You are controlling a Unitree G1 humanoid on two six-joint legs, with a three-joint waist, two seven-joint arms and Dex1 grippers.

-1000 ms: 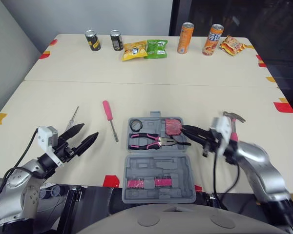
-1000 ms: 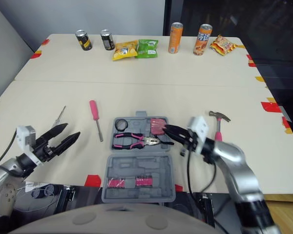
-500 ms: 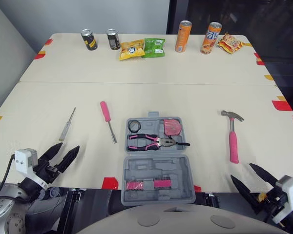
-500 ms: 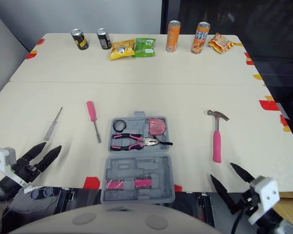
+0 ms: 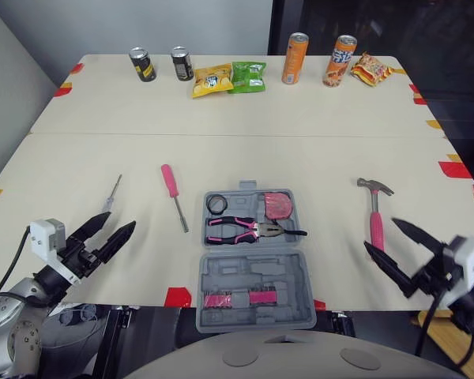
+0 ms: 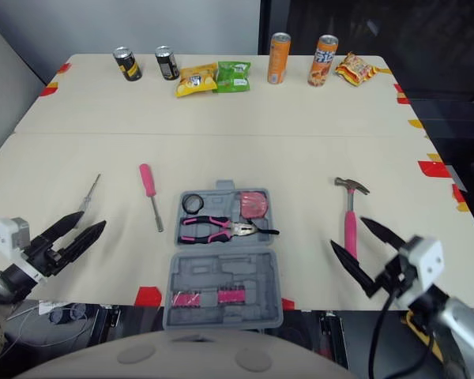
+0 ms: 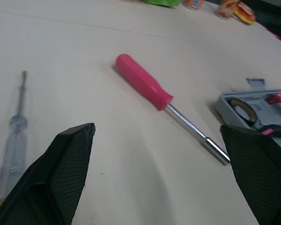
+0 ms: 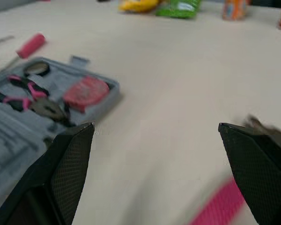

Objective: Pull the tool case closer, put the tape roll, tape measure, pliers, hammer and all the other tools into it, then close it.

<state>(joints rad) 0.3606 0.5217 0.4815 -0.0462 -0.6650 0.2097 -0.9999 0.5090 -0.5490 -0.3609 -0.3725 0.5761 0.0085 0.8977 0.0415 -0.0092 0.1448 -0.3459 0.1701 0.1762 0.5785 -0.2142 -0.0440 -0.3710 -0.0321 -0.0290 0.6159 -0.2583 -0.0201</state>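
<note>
Table (image 5: pixel 300 150), pale top, red tape marks at edges. Tool case (image 5: pixel 257 272) lies open at the near edge, centre, grey. Far half holds the tape roll (image 5: pixel 218 204) at its 11 o'clock corner, the tape measure (image 5: pixel 279 205) at 1 o'clock, and the pliers (image 5: pixel 249 229) lying crosswise just nearside of both, pink grips. Near half has a row of pink bits (image 5: pixel 237 298) toward its 6 o'clock edge. Taking the case as dial centre: hammer (image 5: pixel 375 219) at 3 o'clock, on the table, apart from the case, head far, pink handle pointing near. Pink screwdriver (image 5: pixel 174 192) at 10 o'clock, near the case but not touching. Thin screwdriver (image 5: pixel 110 193) approx 9–10 o'clock, further out. Right gripper (image 5: pixel 381 235) at 3 o'clock by the hammer handle's near end, fingers spread wide, nothing in them. In the wrist view the handle shows blurred between them; contact can't be told. Left gripper (image 5: pixel 118 225) at 9 o'clock, well apart from the case, fingers parted, empty, both screwdrivers ahead of it. Far edge, 12 o'clock: two dark cans (image 5: pixel 143 65), snack bags (image 5: pixel 229 79), two orange cans (image 5: pixel 295 58), one more bag (image 5: pixel 372 69).
</note>
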